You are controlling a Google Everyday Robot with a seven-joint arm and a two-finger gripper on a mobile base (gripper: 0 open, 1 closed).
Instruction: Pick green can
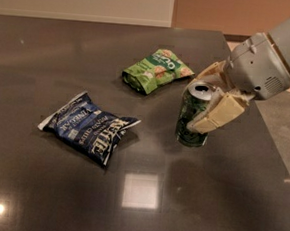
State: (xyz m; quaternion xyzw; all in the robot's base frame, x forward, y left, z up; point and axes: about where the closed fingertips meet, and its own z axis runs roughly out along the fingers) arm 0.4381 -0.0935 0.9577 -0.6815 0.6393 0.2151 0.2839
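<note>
The green can, dark green with a silver pull-tab top, is right of the table's middle and leans slightly. My gripper comes in from the right and is shut on the can. One tan finger lies across its front side and the other is behind its top. The can's base is clearly off the dark table.
A crinkled light-green snack bag lies just behind and left of the can. A blue chip bag lies to the left. The table's right edge runs close beside my arm.
</note>
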